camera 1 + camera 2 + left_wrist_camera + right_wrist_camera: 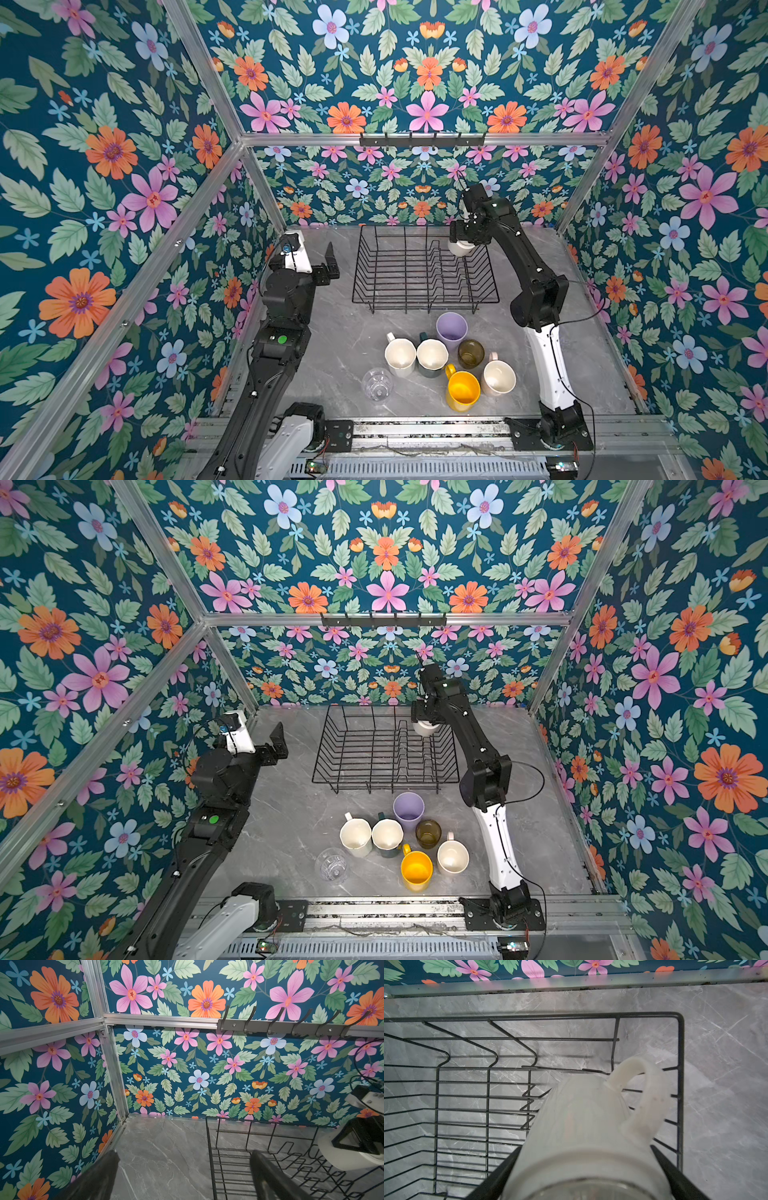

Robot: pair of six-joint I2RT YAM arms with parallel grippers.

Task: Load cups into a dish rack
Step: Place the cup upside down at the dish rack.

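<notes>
**Loading scene, top and wrist views.** The right fingers [500,1174] pinch the held white mug [581,1118] by its body, with its base toward the wrist camera and its handle toward the rack's far right corner. The mug hangs over that corner of the dish rack [399,270], right of the divider prongs; contact with the wires cannot be told. The left fingers [99,1176] are spread wide and empty, above the table [340,340] left of the rack. Seven cups stand clustered on the table in front of the rack: plain white mug [400,356], dark green mug [432,355], lilac tumbler [451,328], olive-brown glass [471,353], pale pink mug [498,377], yellow mug [462,390] and, slightly apart, clear glass [377,384].
</notes>
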